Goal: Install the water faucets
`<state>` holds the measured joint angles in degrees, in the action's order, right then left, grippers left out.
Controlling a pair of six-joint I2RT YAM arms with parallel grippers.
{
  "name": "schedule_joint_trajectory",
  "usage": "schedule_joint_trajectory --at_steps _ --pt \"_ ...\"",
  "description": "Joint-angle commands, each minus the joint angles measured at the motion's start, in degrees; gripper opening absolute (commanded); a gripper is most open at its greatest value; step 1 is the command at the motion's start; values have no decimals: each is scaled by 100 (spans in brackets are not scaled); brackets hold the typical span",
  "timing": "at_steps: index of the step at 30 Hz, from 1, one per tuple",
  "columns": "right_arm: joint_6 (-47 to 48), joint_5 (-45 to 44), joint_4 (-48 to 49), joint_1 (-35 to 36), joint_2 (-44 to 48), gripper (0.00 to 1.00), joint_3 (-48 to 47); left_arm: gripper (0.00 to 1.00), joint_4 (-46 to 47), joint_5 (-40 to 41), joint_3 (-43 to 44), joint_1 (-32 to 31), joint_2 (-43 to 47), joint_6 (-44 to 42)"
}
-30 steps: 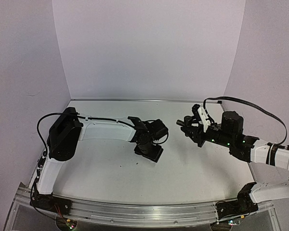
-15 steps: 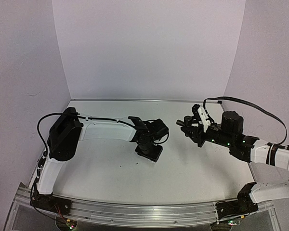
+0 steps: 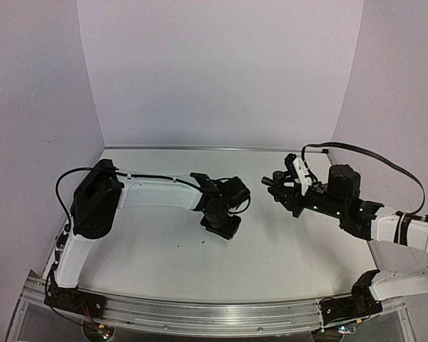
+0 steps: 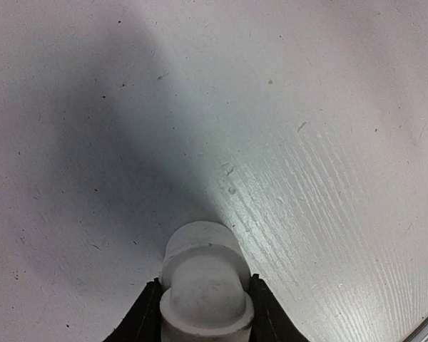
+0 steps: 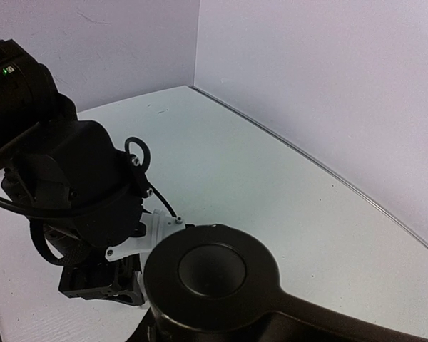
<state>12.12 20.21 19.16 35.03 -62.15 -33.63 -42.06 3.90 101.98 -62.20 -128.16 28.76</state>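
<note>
Your left tool (image 4: 204, 286) pinches the white fitting (image 4: 200, 274) down at the table (image 4: 321, 142); right tool (image 3: 272, 184) is closed, seemingly on the black spout (image 5: 210, 274). Rounded plastic, shallow grip: it may squirt out.

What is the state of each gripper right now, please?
Left gripper: closed on the white fitting.
Right gripper: closed, apparently holding the black spout.
</note>
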Motion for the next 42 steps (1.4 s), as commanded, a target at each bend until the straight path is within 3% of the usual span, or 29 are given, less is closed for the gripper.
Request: schedule_joint_trajectory --at_steps 1,15,23,28,31,39,42 --pt "-71 -251 832 -1 108 0 4 4 -44 -51 -89 169 783 -16" --pt "-300 -334 717 -4 -559 0 -574 0 1072 -1643 -2196 1322 3742 -203" --pt "-233 595 -454 48 -1122 0 -1879 0 2179 -3721 -3001 2386 5110 88" --pt "316 674 -569 387 -1375 0 -2416 0 3796 -5375 -3565 3013 5421 1241" --pt "850 680 -836 726 -1661 0 -2877 0 4377 -5928 -3639 3133 5336 1850" --pt "2076 707 -1088 1537 -2164 0 -3788 0 5168 -6364 -3897 3136 5260 3424" --pt "2398 645 -1009 1683 -2168 0 -3844 0 6409 -6396 -4416 3135 5326 4536"
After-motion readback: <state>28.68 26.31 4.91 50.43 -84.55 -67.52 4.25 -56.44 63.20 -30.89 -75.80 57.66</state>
